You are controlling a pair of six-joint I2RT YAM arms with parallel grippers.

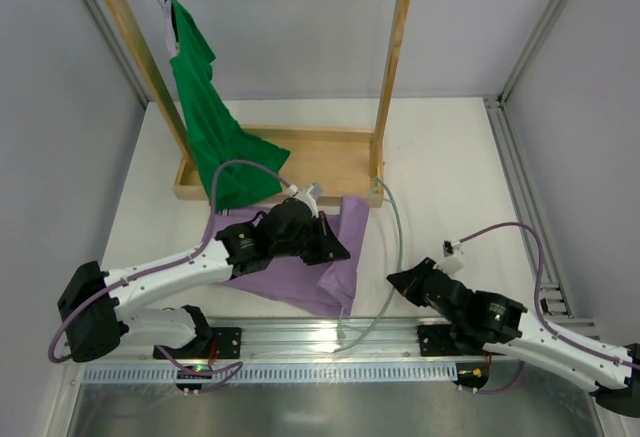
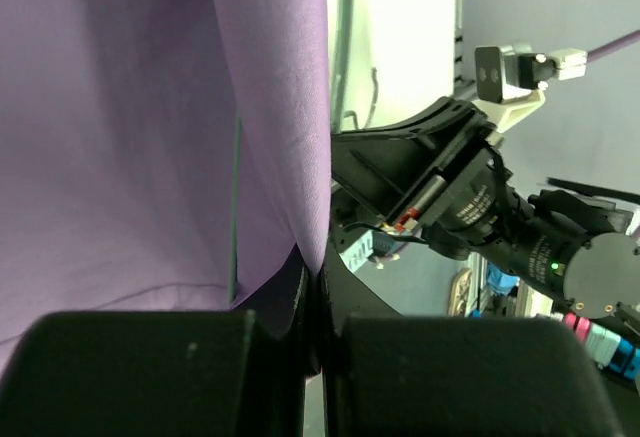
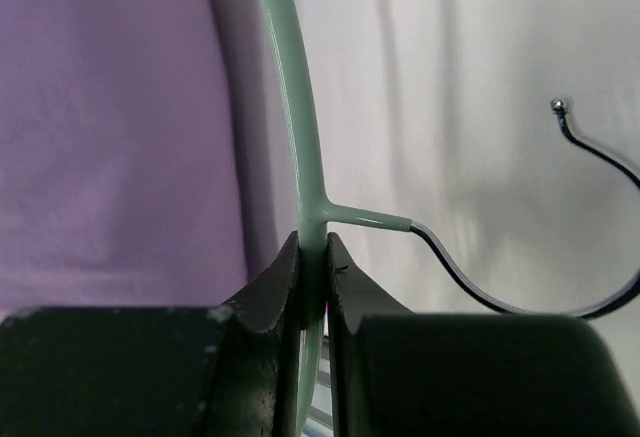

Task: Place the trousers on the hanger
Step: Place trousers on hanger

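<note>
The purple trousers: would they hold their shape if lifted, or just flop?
Probably floppy: the trousers drape in soft folds from where the left pincer pinches an edge. Likely light for their size, since that small pinch seems enough to lift part of them. The matte cloth looks unlikely to slip, though I can't be sure.

Crumpled lilac trousers [image 1: 300, 275] lie just beside the thin, curved pale-green hanger [image 3: 292, 87].

One camera looks down from above; both wrist cameras sit close to the trousers [image 2: 120, 107], shared by all views
</note>
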